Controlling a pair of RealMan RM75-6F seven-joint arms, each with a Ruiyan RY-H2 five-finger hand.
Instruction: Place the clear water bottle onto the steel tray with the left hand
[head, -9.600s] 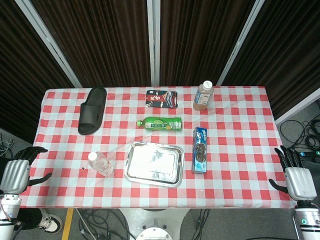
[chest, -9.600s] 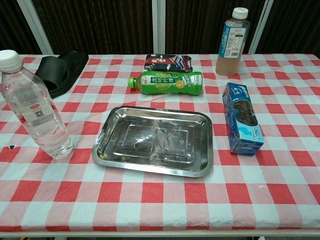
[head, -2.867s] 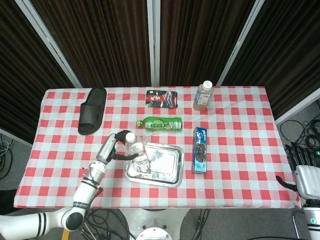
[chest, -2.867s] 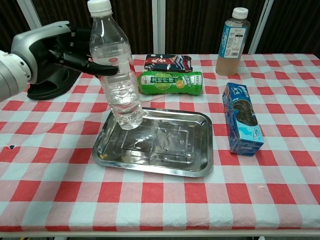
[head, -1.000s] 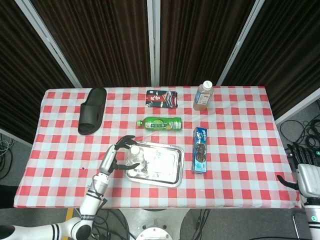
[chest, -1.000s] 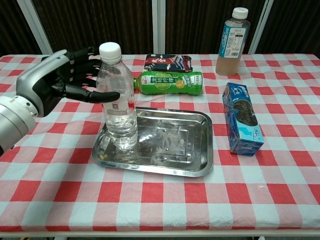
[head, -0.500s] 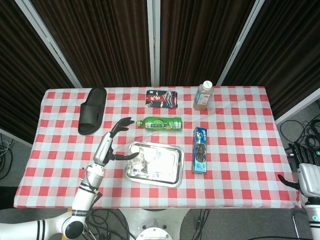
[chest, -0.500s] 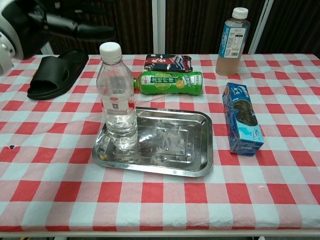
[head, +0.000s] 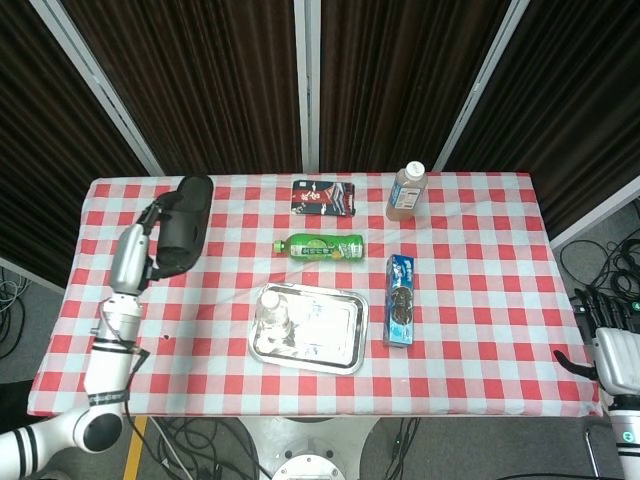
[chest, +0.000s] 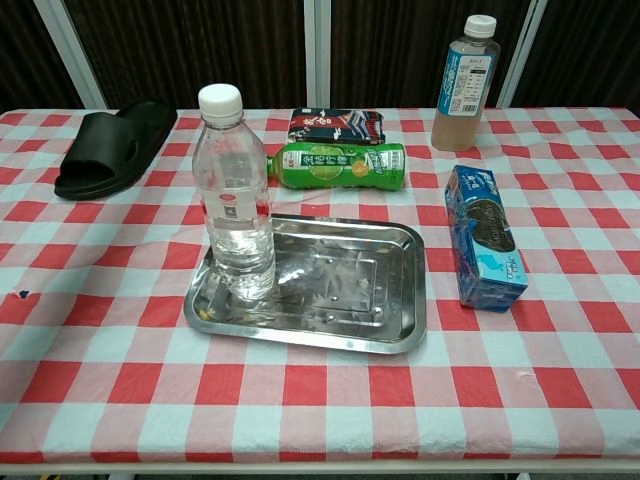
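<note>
Clear plastic water bottle with white cap (chest: 236, 195) is standing upright at the left end of the shiny rectangular steel tray (chest: 350, 322), which is sitting near the table's front edge. Left hand (head: 133, 256) is hovering over the table's left edge beside the black slipper (chest: 110, 145), holding nothing, fingers apart. Right hand (head: 612, 352) is hanging off the right edge; it is open and empty. Bottle looks partly full, light, thin-walled, smooth; best gripped around mid-body, below the label.
</note>
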